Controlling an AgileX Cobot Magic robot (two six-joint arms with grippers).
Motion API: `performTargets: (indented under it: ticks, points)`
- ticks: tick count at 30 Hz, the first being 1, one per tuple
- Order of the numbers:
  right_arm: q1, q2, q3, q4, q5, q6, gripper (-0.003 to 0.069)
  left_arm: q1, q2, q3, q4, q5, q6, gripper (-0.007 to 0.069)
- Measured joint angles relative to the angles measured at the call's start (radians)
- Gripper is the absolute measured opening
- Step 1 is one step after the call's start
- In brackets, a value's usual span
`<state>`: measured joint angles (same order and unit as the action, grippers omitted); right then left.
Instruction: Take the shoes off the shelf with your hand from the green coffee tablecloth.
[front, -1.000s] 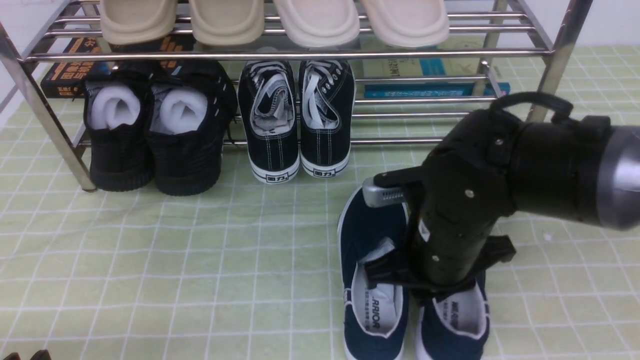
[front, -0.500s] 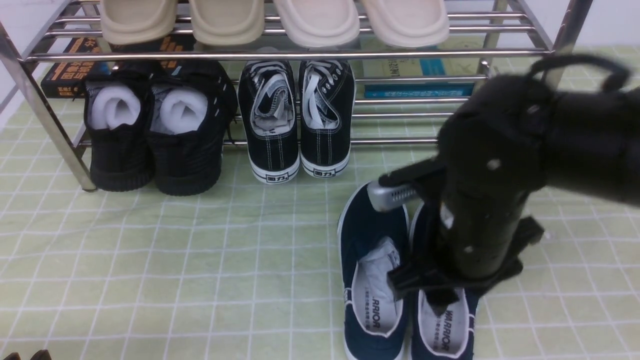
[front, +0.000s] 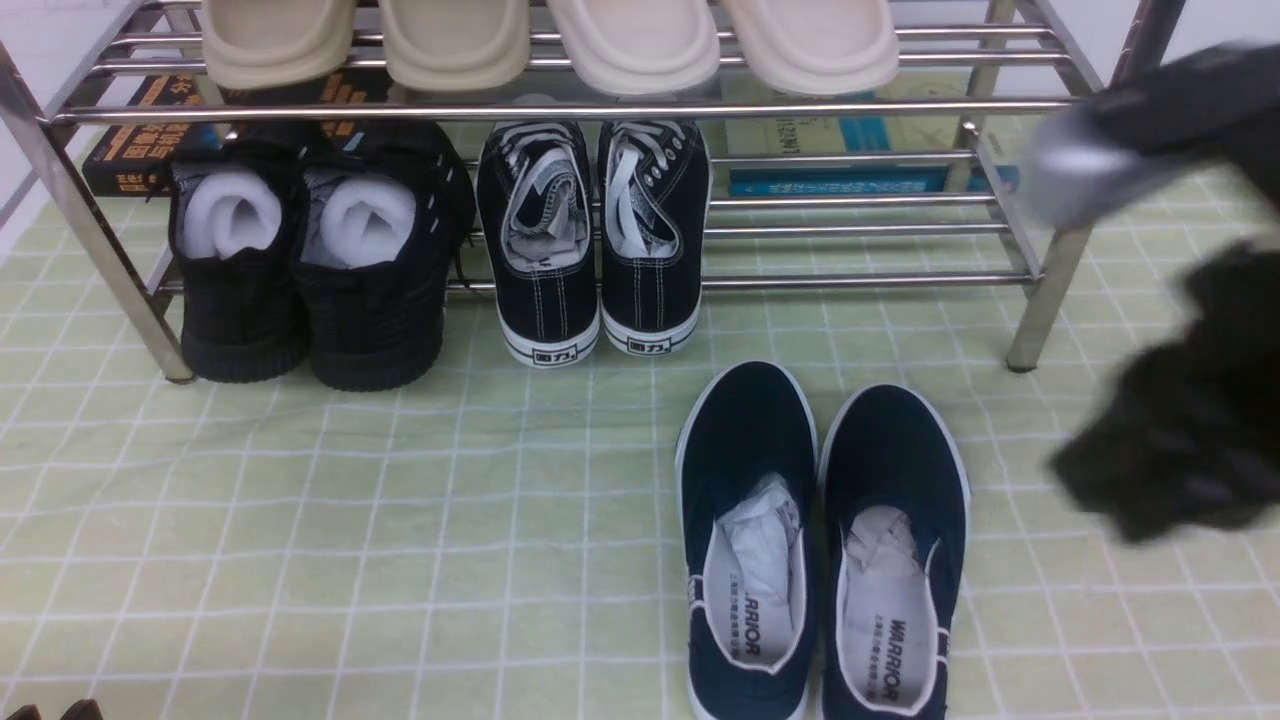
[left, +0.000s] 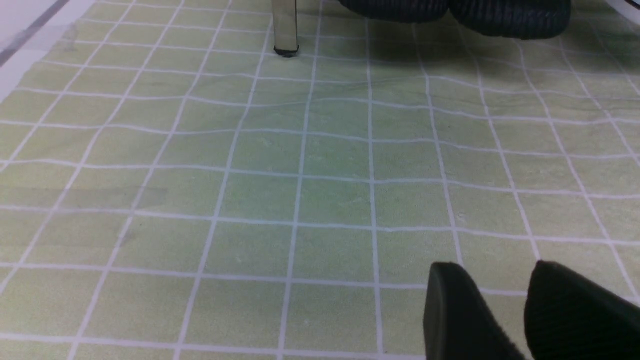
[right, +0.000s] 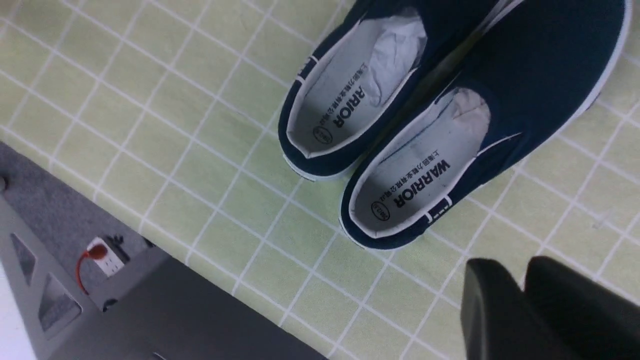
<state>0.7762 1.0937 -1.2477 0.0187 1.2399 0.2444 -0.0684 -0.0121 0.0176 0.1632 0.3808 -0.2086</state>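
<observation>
The two navy slip-on shoes (front: 745, 470) (front: 893, 470) stand side by side on the green checked tablecloth (front: 400, 500), toes toward the chrome shelf (front: 600, 110), just in front of it. Their "WARRIOR" insoles also show in the right wrist view (right: 415, 185). The black hand (front: 1180, 440) with its silver-grey piece (front: 1070, 165) is blurred at the right edge, clear of the shoes. My right gripper (right: 515, 267) hangs over bare cloth beside the heels, fingers nearly touching, empty. My left gripper (left: 495, 270) is low over bare cloth, fingers slightly apart, empty.
On the lower tier stand all-black shoes with foam rolls (front: 310, 260) and black laced sneakers (front: 595, 240). Beige slippers (front: 550, 40) sit on top. Books (front: 860, 150) lie behind. A shelf leg (left: 285, 25) stands ahead of the left gripper. The table edge and a floor power strip (right: 102, 255) show beside the shoes' heels.
The hand has let go of the navy shoes and swung up and to the right, away from them. The shoes stay on the cloth, the right one now fully uncovered.
</observation>
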Motion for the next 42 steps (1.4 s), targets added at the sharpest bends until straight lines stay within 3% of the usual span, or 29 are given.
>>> performTargets:
  ticks: [4, 8, 9, 12, 15, 19, 42]
  points:
    - [0.000, -0.154, 0.121, -0.008, -0.050, -0.007, 0.0005, 0.000, 0.000, 0.000, 0.000, 0.000, 0.000, 0.0242]
    - [0.000, -0.336, 0.387, -0.043, -0.420, -0.022, -0.0015, 0.000, 0.000, 0.000, 0.013, 0.000, 0.000, 0.0242]
    - [0.000, -0.343, 0.414, -0.045, -0.440, -0.022, -0.0015, 0.000, 0.000, 0.000, 0.013, 0.000, 0.000, 0.0242]
    - [0.000, -0.434, 0.632, -0.048, -0.760, -0.022, -0.0015, 0.000, 0.000, 0.000, 0.063, 0.002, 0.000, 0.0242]
    - [0.000, -0.469, 0.739, -0.048, -0.919, -0.022, -0.0015, 0.000, 0.000, 0.000, 0.087, 0.003, 0.000, 0.0242]
    - [0.000, -0.491, 0.787, -0.048, -0.984, -0.022, -0.0014, 0.000, 0.000, 0.000, 0.111, 0.004, 0.000, 0.0242]
    - [0.000, -0.494, 0.793, -0.052, -0.985, -0.022, 0.0001, 0.000, 0.000, 0.000, 0.169, 0.009, 0.000, 0.0242]
